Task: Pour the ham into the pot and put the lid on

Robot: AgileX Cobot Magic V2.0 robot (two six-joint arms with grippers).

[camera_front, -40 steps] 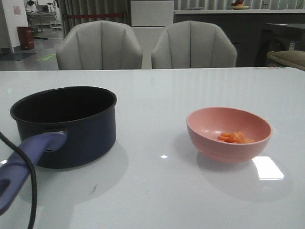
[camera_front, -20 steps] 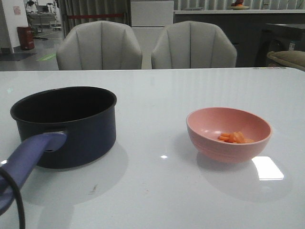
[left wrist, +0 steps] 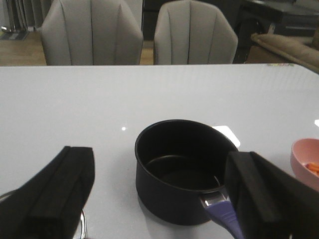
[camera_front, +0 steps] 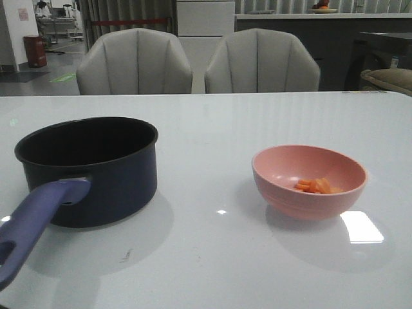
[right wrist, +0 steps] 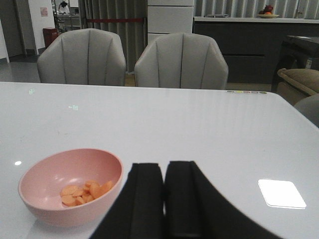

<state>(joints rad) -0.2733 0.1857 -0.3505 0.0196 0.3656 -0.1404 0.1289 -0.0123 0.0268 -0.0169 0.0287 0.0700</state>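
Nothing done yet. Ham [camera_front: 314, 186] still sat in bowl [camera_front: 309, 181], pot [camera_front: 87, 168] empty, lid partly seen. Left gripper [left wrist: 164, 199] spread wide; right gripper [right wrist: 164, 199] pressed closed, holding nothing.

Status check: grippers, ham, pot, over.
Left gripper open on the near side of the dark navy saucepan, holding nothing. Right gripper shut, empty. Orange ham slices in the pink bowl. Pot empty.

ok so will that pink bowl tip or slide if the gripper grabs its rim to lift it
The round pink bowl probably feels light: it holds only a small heap of orange ham slices. Its narrower base and flaring wall suggest that a one-sided rim grip could tilt it. The glossy white table looks slick, so a nudge may slide it.
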